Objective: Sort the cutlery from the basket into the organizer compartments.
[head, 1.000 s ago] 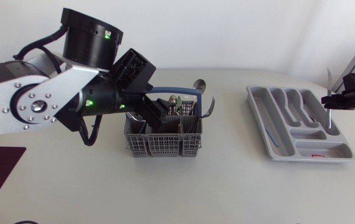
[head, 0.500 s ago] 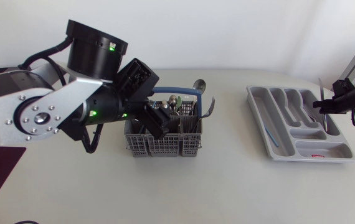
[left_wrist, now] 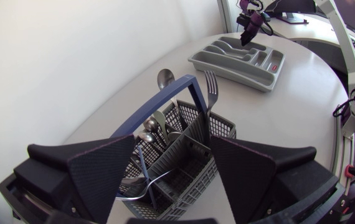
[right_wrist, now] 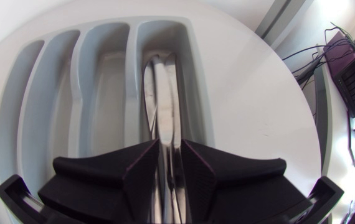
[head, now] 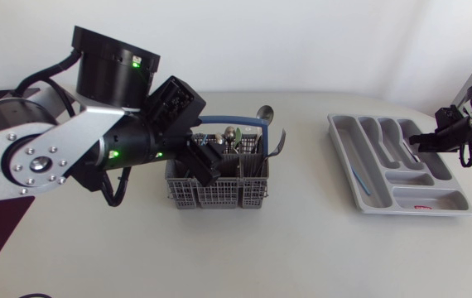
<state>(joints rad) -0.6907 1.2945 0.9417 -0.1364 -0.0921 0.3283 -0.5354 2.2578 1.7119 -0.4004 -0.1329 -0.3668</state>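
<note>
In the head view, at centre frame, the left gripper (head: 207,161) hangs spread wide and empty over the grey basket (head: 216,192) of cutlery (head: 262,114). At the right edge, the right gripper (right_wrist: 170,146) is clenched on a knife (right_wrist: 163,93). Its blade is seemingly inside the rightmost long compartment of the organizer (head: 348,165).

The head view looks down from high above the table (head: 302,248), taking in basket (head: 217,186) and organizer (head: 397,165) together; the left wrist view sits close over the basket, facing across the table to the far organizer — all three views share it; the right wrist view peers steeply into its compartments from very near.
</note>
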